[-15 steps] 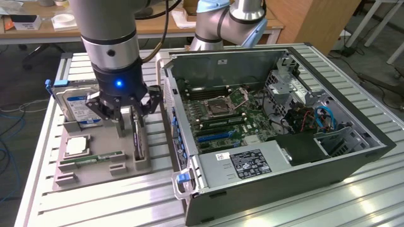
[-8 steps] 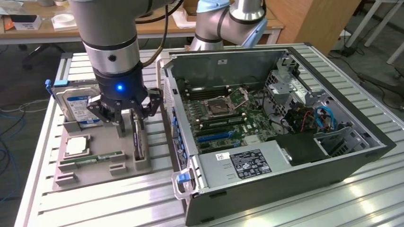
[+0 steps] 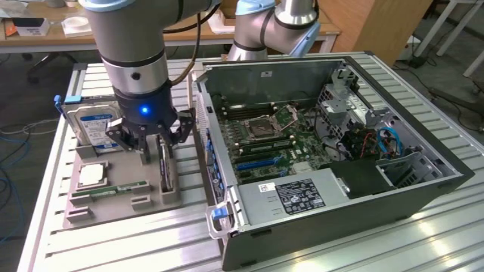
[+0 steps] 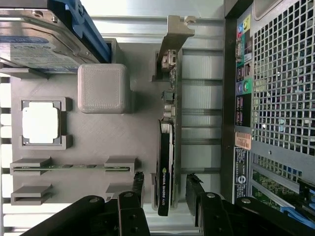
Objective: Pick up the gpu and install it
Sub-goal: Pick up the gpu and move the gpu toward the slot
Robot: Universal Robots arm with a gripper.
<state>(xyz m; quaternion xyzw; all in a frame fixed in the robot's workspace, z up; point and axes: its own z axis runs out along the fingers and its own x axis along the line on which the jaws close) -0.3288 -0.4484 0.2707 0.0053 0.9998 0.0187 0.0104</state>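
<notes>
Wrist view: gpu [image 4: 167, 147] on edge in grey holder [image 4: 88, 142], between wide-apart jaws of the gripper [image 4: 166, 186].

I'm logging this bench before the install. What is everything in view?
gpu: one, dark with silvery bracket, on edge in the tray
hard drive: one, silver with blue label, upright at tray end
CPU chip: one, silvery, in tray pocket
memory stick: one, green, in tray slot
tray: one, grey, beside the case
computer case: one, dark, open, on the table
table: one, silvery, slatted
another robot arm: one, grey, behind the case
gripper: one, black, open, straddling the gpu
</notes>
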